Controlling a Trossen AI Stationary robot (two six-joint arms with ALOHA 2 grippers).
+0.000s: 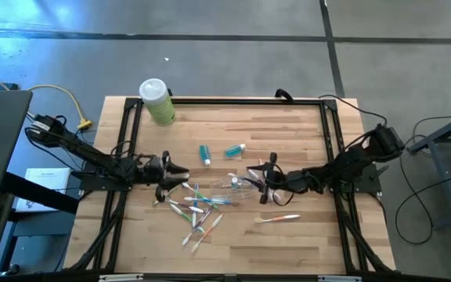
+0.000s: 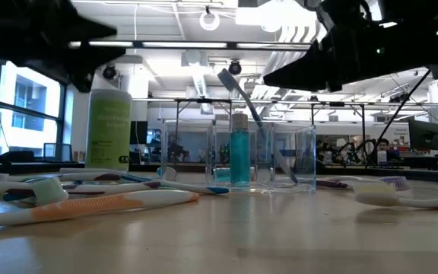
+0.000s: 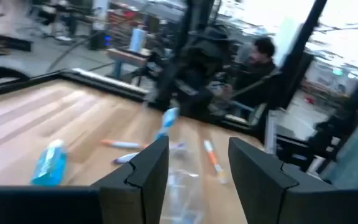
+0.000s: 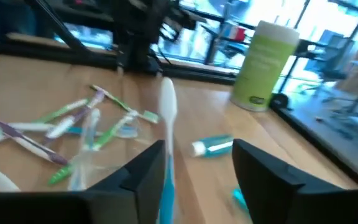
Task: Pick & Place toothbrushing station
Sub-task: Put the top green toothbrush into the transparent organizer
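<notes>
Pale-green bottle (image 1: 156,101) standing at the wooden table's (image 1: 288,235) far-left corner, yellow cable (image 1: 67,99) beside

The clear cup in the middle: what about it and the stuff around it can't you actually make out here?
- Clear cup: in the overhead view a faint glint, so its rim cannot be traced.
- Toothbrush in the cup: the low view shows it leaning inside; the glass blurs its lower end.
- Right claw: open around a toothbrush; contact unclear, blurred.
- Toothbrush pile: too small to count.
</notes>
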